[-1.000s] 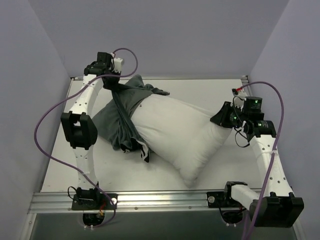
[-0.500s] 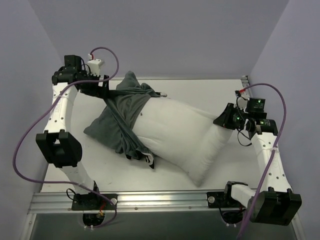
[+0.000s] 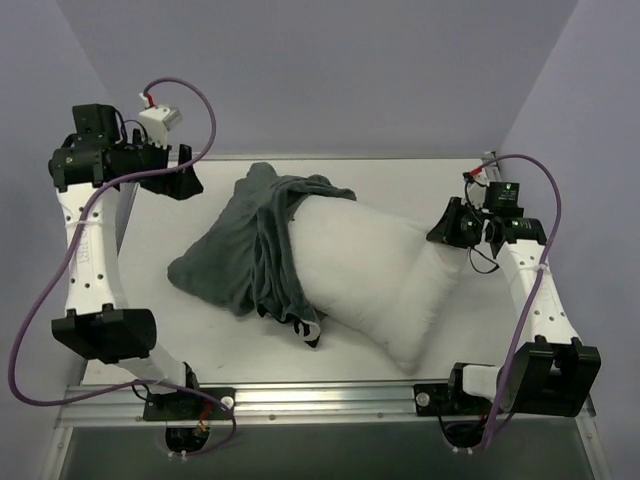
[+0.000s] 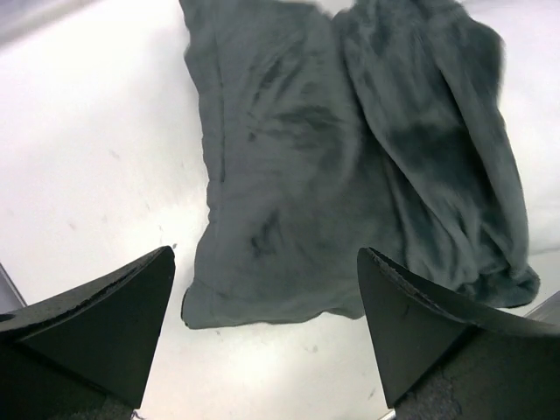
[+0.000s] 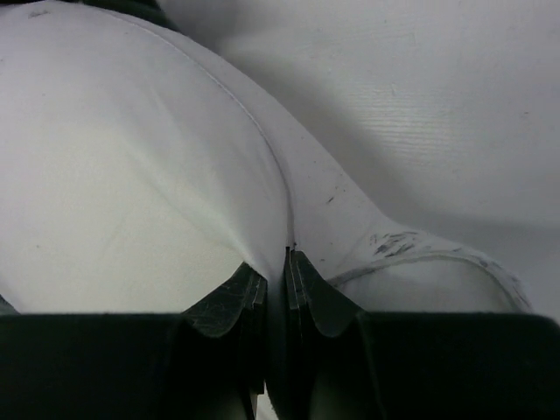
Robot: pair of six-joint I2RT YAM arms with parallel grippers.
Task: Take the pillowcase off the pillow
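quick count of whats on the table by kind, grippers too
pillow, white: 1
pillowcase, dark grey side out: 1
grippers: 2, left gripper open, right gripper shut on the pillow
total: 4

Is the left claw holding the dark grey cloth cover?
No, the left claw is wide open and empty, and the soft dark grey-green fabric pillowcase lies on the white table beyond its fingertips.
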